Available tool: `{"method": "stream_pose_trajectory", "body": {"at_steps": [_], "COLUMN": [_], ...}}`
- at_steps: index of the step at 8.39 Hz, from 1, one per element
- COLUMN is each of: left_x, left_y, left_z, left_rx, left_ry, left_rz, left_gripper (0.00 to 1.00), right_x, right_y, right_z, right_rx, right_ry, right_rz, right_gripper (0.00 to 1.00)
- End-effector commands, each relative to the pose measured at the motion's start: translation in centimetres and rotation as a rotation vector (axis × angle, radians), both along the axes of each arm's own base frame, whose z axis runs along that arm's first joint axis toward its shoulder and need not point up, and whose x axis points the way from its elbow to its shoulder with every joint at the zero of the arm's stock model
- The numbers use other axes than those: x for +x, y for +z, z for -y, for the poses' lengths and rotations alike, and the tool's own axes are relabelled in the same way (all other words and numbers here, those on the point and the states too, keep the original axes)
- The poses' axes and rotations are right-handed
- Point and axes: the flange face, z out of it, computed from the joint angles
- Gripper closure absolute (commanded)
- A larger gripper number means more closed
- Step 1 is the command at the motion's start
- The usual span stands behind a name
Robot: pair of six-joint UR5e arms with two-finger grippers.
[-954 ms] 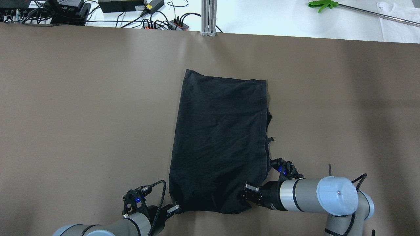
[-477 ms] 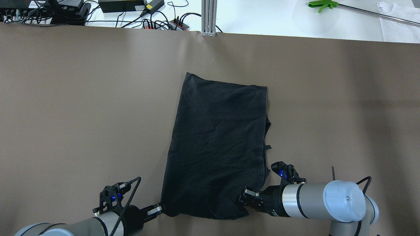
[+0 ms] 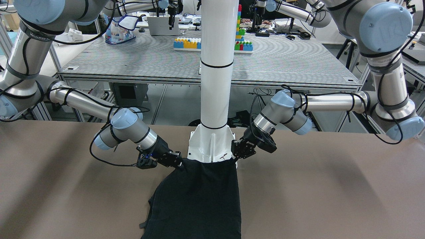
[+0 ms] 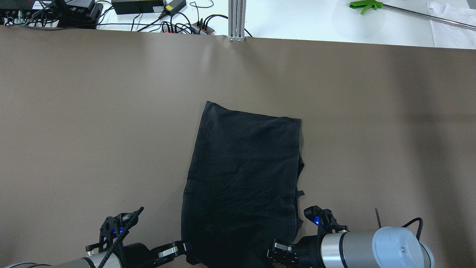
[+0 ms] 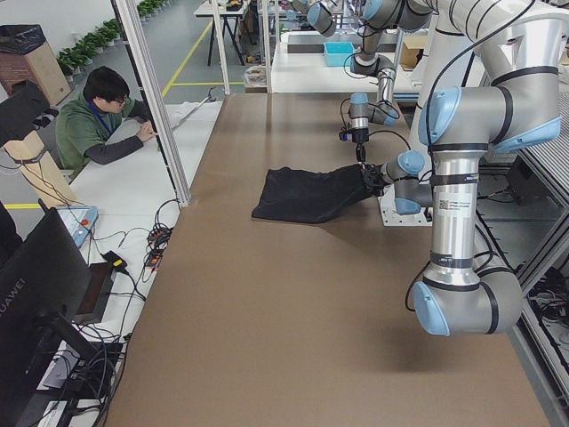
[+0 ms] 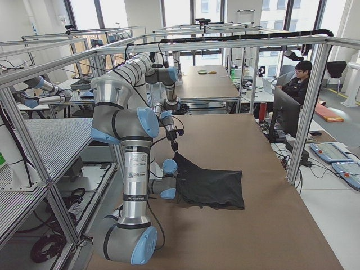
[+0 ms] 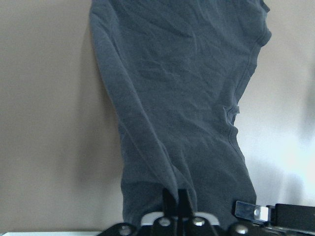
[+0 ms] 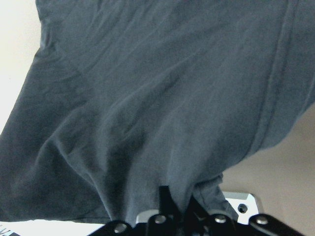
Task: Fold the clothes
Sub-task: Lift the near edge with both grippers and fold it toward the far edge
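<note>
The clothes (image 4: 243, 178) are one plain black piece lying flat on the brown table cover (image 4: 93, 111), with the near edge lifted at the robot's side. My left gripper (image 4: 185, 246) is shut on the near left corner. My right gripper (image 4: 270, 253) is shut on the near right corner. In the front-facing view the clothes (image 3: 199, 199) hang from the left gripper (image 3: 236, 158) and the right gripper (image 3: 179, 164), just in front of the white pillar's base. Each wrist view shows its gripper pinching dark fabric: left gripper (image 7: 177, 196), right gripper (image 8: 174, 196).
The white pillar (image 3: 215, 66) and its base plate (image 3: 211, 146) stand between the two arms at the near edge. Cables and power bricks (image 4: 137, 7), an aluminium post (image 4: 236, 20) and a green tool (image 4: 366, 5) lie beyond the far edge. A person (image 5: 102, 120) sits beside the table.
Both grippers have drawn back toward the robot's base with the corners held. The whole black piece has slid with them, its far edge now much nearer.
</note>
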Motion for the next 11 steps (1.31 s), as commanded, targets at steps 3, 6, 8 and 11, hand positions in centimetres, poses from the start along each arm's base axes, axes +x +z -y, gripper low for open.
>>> {"method": "stream_pose_trajectory", "body": {"at_steps": [3, 6, 8, 11], "left_x": [-2.6, -4.3, -3.8, -3.4], "left_y": [-1.0, -0.4, -0.2, -1.3], "left_z": [4.9, 14.6, 21.5, 26.2], "left_rx": [0.062, 0.040, 0.046, 0.035], "left_ry": [-0.021, -0.090, -0.140, -0.174], "left_rz": [0.001, 0.042, 0.086, 0.093], "left_gripper": [1.00, 1.00, 1.00, 1.00], "right_x": [3.8, 4.4, 4.8, 3.5], "right_y": [-2.7, -1.5, -1.5, -1.6], "right_z": [3.2, 8.3, 11.0, 14.1], "right_rx": [-0.002, -0.003, 0.030, 0.120], "right_ry": [0.083, 0.194, 0.250, 0.445], "right_rz": [0.049, 0.019, 0.011, -0.036], "right_gripper": [1.00, 1.00, 1.00, 1.00]}}
